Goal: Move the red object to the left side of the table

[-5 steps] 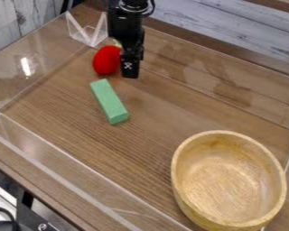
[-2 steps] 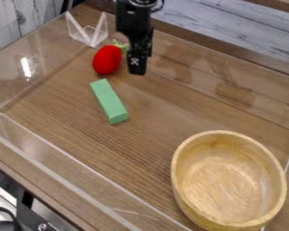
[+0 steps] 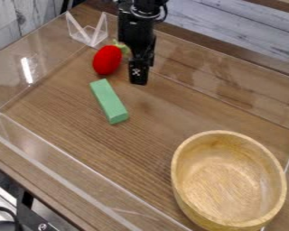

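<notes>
Camera view: we start with the table (image 3: 219, 99), brown wood grain with low clear acrylic walls. Front right sits the round wooden bowl (image 3: 229, 180), well apart from the action. The arm comes down from the top edge, pointing straight down, with the end effector (image 3: 137, 74) low over the back-left part of the table. The green block (image 3: 108, 100) lies flat in front of it, untouched. The red object (image 3: 106, 59) rests on the table just beside the end effector, on its left in the picture, near the back-left wall.

Change since a second ago: the end effector was right against the red object, partly covering it; now it sits slightly to the right and there's a visible gap. The red object looks to be in the same spot. The fingers are close together, nothing held.

We judge the red object already sits on the left side of the table, released. So this reads as the pull-away after placing, task essentially done. Only risk: clipping it on the retreat.
</notes>
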You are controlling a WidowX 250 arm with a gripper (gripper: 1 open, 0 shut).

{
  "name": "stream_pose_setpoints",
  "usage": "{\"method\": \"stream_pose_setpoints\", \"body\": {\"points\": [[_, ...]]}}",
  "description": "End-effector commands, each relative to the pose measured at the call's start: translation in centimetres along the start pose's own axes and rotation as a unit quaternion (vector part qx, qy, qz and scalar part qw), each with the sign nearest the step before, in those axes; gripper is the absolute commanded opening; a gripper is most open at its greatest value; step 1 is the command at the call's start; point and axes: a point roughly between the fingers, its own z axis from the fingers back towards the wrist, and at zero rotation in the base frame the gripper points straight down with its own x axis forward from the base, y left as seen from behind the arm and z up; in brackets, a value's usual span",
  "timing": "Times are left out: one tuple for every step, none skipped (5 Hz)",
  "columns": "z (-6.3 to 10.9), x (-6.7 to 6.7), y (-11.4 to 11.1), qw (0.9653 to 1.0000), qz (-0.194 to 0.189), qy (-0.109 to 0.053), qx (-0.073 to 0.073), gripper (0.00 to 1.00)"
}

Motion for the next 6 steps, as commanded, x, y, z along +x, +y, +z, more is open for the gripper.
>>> {"method": "stream_pose_setpoints", "body": {"points": [[1.0,0.2,-0.7,0.9995,0.011,0.004,-0.030,1.00],[0.6,0.5,-0.1,0.9994,0.013,0.004,-0.032,1.00],[0.1,0.5,0.2,0.9993,0.018,0.007,-0.032,1.00],[-0.1,-1.0,-0.2,0.9992,0.019,0.012,-0.031,1.00],[-0.2,0.3,-0.4,0.9994,0.027,0.015,-0.013,0.00],[0.2,1.7,-0.5,0.9991,0.035,0.021,0.007,0.00]]}}
